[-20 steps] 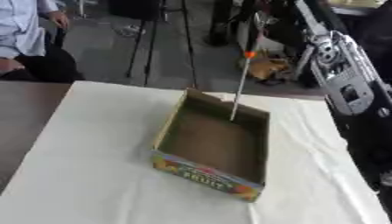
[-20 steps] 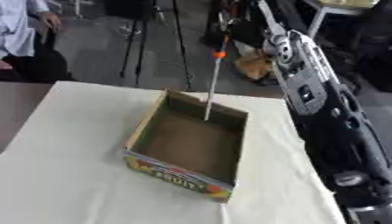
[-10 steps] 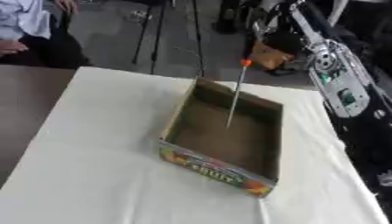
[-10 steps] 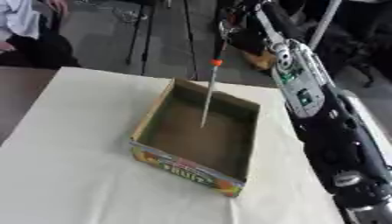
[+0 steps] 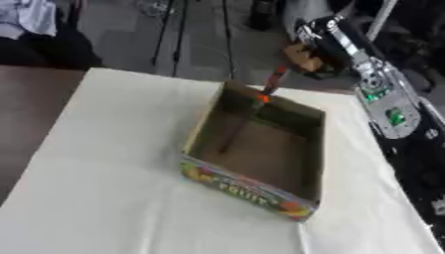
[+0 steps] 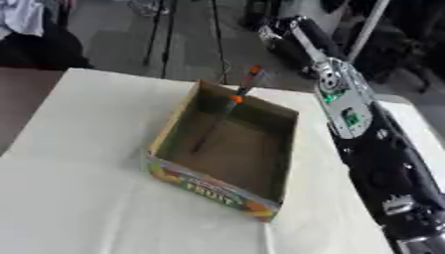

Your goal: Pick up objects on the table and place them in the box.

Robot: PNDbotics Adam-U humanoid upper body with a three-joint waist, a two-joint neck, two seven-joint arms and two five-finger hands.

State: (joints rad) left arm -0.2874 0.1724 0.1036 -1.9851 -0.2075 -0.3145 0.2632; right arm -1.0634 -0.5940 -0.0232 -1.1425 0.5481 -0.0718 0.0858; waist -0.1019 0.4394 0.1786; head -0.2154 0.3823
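Thing: thin grey rod with orange tip [image 6: 215, 124] leans inside open cardboard box with colourful fruit print [image 6: 217, 188], beside the right arm.
Right hand: fingers blurred, cannot tell.
Surface: white cloth-covered surface [image 5: 96, 198] spreads left of the box.

Motion-blurred throughout — the right hand [image 6: 276, 31] is a dark smear, fingers indistinct; the stick's [image 6: 213, 126] tip too.

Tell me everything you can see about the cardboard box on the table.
The cardboard box is an open, shallow rectangular tray with plain brown inside walls and a colourful printed front reading FRUIT. It sits askew on the white tablecloth. A thin stick with an orange tip leans in it, lower end on the floor, top against the far wall.
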